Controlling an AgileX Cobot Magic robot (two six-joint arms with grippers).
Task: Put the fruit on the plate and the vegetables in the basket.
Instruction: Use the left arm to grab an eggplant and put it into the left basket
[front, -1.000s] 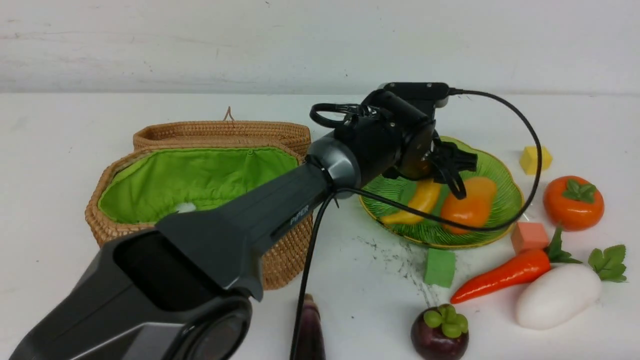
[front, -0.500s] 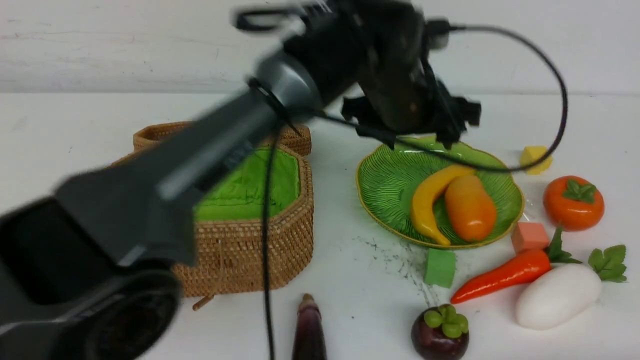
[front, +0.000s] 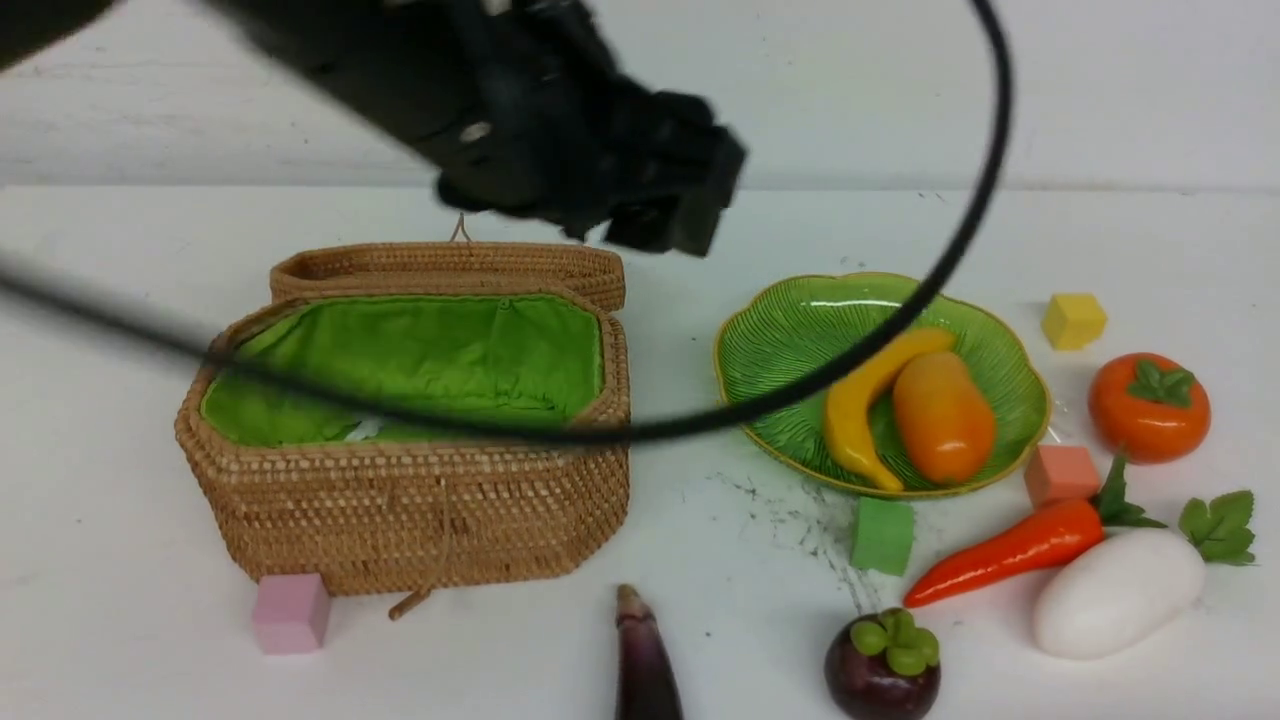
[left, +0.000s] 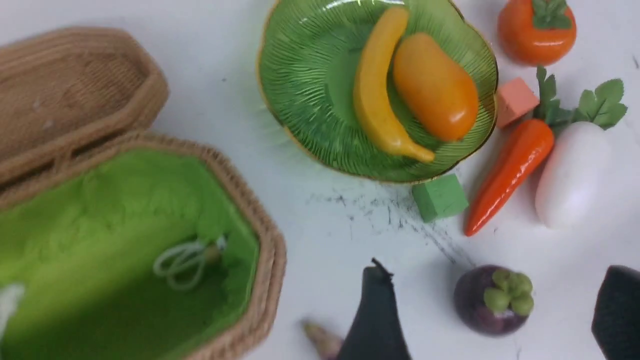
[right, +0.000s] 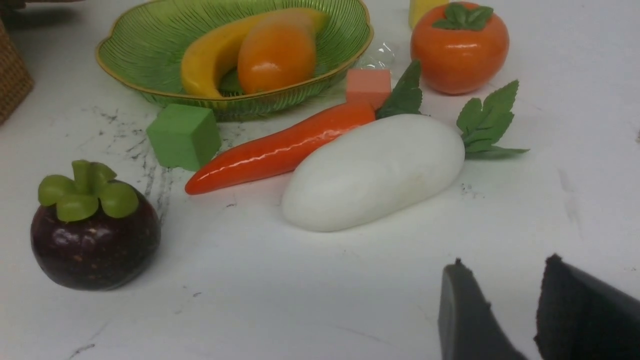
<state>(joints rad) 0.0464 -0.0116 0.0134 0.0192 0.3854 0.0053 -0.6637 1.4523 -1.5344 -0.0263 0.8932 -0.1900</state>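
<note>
Green ribbed plate (front: 790, 340) already carries 2 of the 4 fruits, the banana (front: 860, 400) and the mango (front: 942, 415) side by side; the persimmon (front: 1148, 405) and mangosteen (front: 882, 668) lie on the table (front: 100, 350). None of the 3 vegetables shows in the open basket (front: 420, 520): carrot (front: 1000, 555), radish (front: 1115, 592) and eggplant (front: 645, 660) are outside it. Left gripper (left: 496, 264) hangs above, jaws spread and empty; right gripper (right: 505, 260) sits low, short of the radish, jaws parted, holding nothing.

Basket (front: 420, 510) mouth open — cable (front: 620, 432) hangs across it.
</note>
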